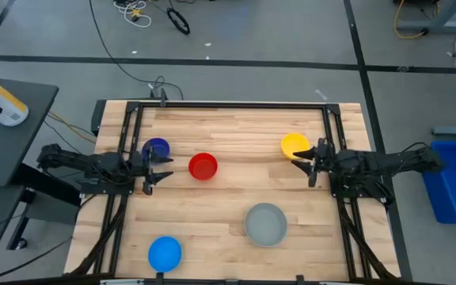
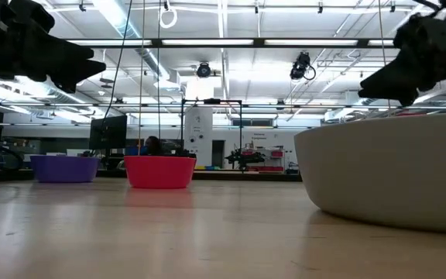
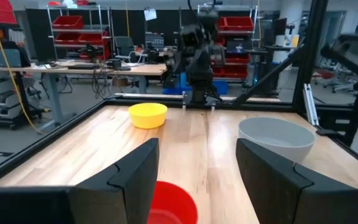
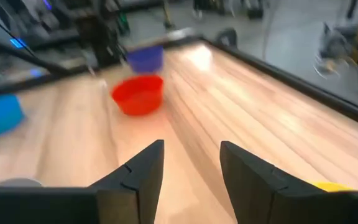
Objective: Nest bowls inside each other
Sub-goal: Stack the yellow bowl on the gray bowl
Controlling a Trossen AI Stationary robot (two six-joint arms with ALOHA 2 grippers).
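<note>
While all five bowls sit apart on the wooden tabletop point(image 1: 228, 127), nesting looks unstarted: the right hand point(image 1: 309, 165), released, hangs just beside the round yellow plastic bowl point(image 1: 294, 145). Next, straddle its rim and clench.

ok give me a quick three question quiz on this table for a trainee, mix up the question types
1. True or false: none of the bowls is nested inside another yet.
2. Which bowl lies closest to the right gripper? A) grey bowl B) yellow bowl C) bright blue bowl
3. Fill in: between the dark blue-purple bowl and the yellow bowl stands the ___ bowl.

Key: 1 true, all five stand apart on the table. 2 B. 3 red.
</note>
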